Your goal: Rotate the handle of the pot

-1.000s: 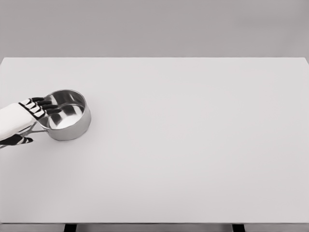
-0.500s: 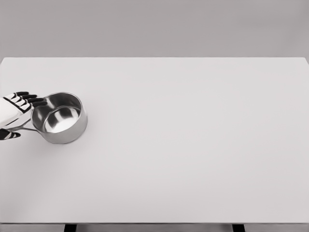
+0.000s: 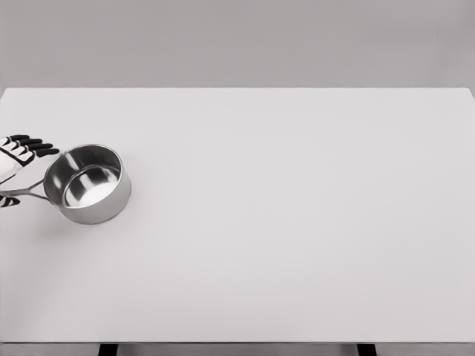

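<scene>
Pot at the left side of the table, with the left hand on its handle.

Pot is shiny metal, stands upright and looks empty inside. Its thin handle points toward 9 o'clock, reaching almost to the left picture edge. Left hand comes in at that edge, only partly visible. The dark fingers reach out toward 3 o'clock above the handle, close to the pot rim at about 10 o'clock, and a dark thumb tip shows just under the handle. The hand seems to pinch the handle between them, but the contact itself I cannot tell for sure.
</scene>
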